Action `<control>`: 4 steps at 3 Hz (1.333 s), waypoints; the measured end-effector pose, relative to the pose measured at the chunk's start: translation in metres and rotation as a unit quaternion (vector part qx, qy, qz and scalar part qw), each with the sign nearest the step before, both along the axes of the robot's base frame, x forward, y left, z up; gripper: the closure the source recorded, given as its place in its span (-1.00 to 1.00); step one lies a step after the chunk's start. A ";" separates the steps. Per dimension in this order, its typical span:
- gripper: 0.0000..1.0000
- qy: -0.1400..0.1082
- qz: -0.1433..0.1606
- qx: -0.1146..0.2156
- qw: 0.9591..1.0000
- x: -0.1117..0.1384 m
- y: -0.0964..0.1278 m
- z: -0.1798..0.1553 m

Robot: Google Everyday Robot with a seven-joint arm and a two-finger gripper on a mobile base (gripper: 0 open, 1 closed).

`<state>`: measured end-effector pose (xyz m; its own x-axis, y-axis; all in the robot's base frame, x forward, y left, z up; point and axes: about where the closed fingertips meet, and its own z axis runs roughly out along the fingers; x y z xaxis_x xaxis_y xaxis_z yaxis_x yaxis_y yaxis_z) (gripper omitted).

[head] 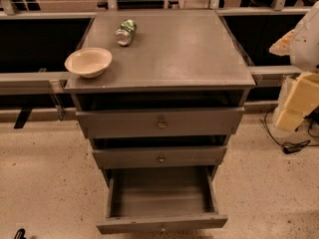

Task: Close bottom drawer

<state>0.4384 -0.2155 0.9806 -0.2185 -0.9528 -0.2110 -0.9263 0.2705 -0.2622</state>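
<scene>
**Bottom drawer open; closing push not yet made**

Left: a bowl (88, 62) sits at the near-left corner of the tabletop (174, 59), with a can (125, 32) lying farther back. Neither bears on the job.

Centre: the bottom drawer (162, 198) is pulled well out toward the near side. Nothing shows in its box, and its front is at the near edge of the view. The middle drawer (160, 157) sits much farther in above it.

Right: the gripper (298, 101) hangs at the right edge, well apart from the drawer. Whether it is wide or narrow cannot be told.

Recommendation: bring the gripper round to the near face of the front. Make contact at the centre, by the knob, and push straight toward the far side. An off-centre push would likely skew the drawer and bind it. Finish with the front in under the middle drawer.
</scene>
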 end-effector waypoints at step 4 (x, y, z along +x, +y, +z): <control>-1.00 0.039 0.010 0.147 0.988 -0.033 0.049 -0.178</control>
<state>0.4053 -0.1661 0.8022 -0.2273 -0.8574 -0.4617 -0.9465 0.3061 -0.1025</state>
